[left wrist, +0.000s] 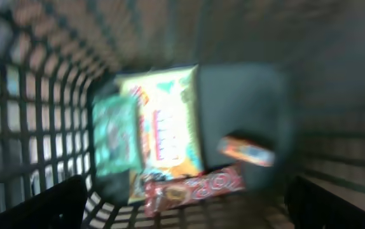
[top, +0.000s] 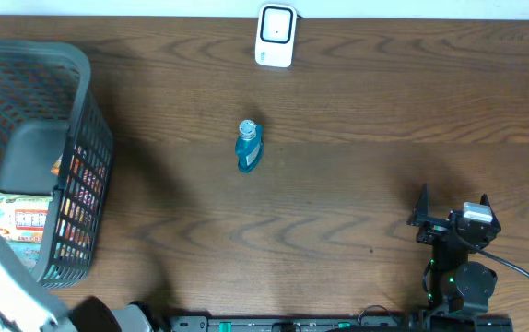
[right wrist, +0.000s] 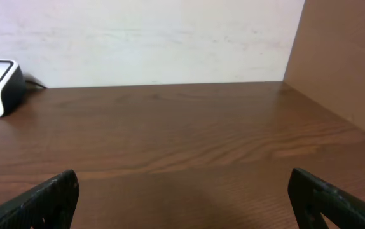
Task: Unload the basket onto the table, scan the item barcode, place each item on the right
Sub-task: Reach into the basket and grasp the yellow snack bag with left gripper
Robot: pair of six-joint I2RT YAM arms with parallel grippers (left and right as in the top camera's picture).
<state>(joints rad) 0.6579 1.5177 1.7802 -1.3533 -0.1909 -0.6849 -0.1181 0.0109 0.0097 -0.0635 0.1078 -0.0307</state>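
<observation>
Bottle (top: 248, 146) lies well apart (leftward) from right tool (top: 452, 205).

A mock shop checkout on a wood-grain table (top: 357, 166): 1 white barcode scanner (top: 276, 35) stands well ahead-left of the right gripper (top: 452, 198), and a mesh shopping basket (top: 80, 69) of packaged snacks (left wrist: 166, 121) surrounds the left gripper (left wrist: 189, 213).

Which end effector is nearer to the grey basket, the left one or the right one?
Left. The left end effector is above the basket, facing its inside; the right end effector is far across the table.
</observation>
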